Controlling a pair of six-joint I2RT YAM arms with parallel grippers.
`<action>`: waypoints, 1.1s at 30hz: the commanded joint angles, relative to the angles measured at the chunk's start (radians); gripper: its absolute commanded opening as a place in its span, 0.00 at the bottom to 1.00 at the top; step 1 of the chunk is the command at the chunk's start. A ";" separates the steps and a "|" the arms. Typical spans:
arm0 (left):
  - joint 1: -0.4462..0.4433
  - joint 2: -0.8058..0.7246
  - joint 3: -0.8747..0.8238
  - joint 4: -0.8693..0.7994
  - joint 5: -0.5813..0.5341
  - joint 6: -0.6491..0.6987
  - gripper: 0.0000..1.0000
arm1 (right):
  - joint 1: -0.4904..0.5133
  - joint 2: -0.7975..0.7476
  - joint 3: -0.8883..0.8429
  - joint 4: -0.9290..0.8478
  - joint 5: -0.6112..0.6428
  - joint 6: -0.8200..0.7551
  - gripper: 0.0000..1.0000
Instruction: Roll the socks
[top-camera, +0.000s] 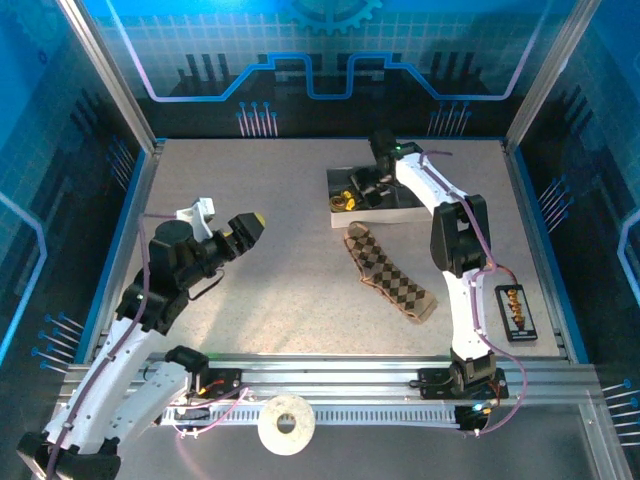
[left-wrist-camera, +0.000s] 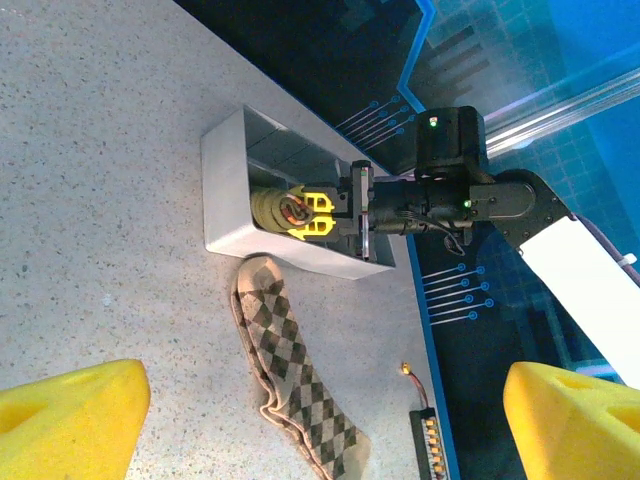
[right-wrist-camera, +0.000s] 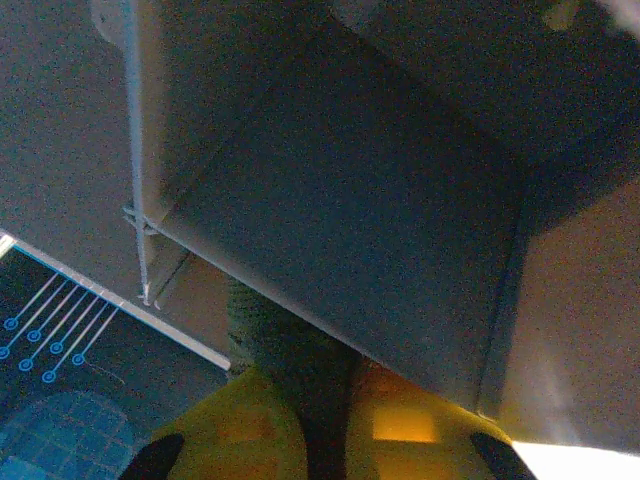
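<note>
The brown and tan diamond-check sock lies flat and stretched out on the table, slanting from below the grey tray toward the right front; in the left wrist view this brown sock lies just below the tray. The olive-green sock sits rolled up inside the tray's end compartment. My right gripper is shut on it, its yellow fingers pinching the green fabric. My left gripper hovers open over the left table, holding nothing, with both yellow fingertips far apart.
A small black connector board with a thin wire lies near the table's right edge. A white tape roll rests on the front rail between the arm bases. Blue enclosure walls ring the table.
</note>
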 joint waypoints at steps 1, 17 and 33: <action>-0.006 -0.001 0.024 0.009 0.018 0.025 0.93 | -0.013 0.025 0.019 -0.052 0.032 0.023 0.14; -0.005 0.010 0.027 0.005 0.010 0.015 0.92 | -0.013 -0.061 0.012 -0.003 0.047 0.083 0.62; -0.005 0.027 0.034 -0.061 0.022 0.010 0.91 | 0.025 -0.578 -0.510 0.231 0.444 -0.315 0.35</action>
